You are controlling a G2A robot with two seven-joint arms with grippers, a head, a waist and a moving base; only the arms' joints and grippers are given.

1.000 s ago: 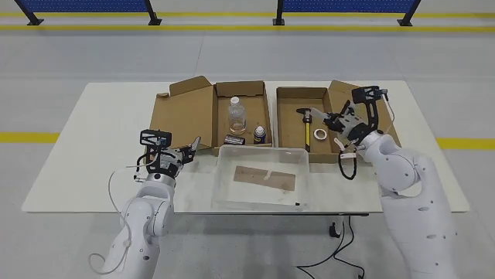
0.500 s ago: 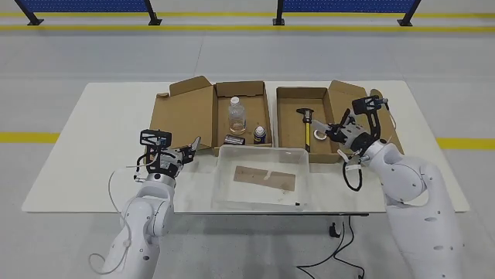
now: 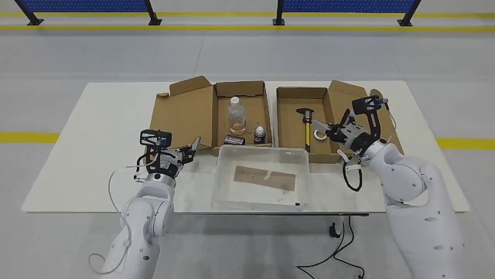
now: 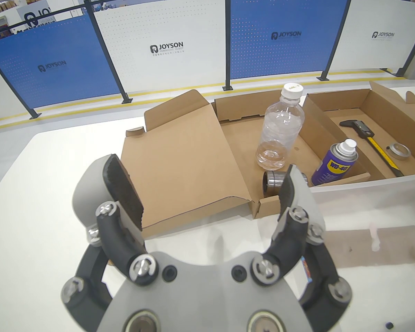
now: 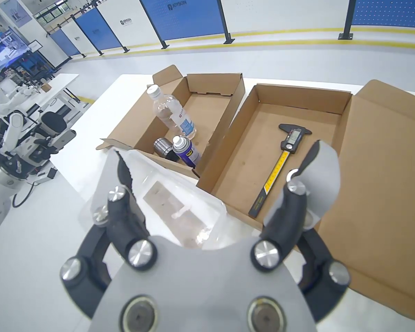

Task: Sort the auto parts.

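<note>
Gaping wide, both jaws; left wrist view: metal ring beside caliper

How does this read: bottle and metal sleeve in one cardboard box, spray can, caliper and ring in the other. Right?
One thing is off: the spray can is not with the caliper and ring. It stands in the box with the bottle and metal sleeve, as the left wrist view shows. The rest holds.
</note>
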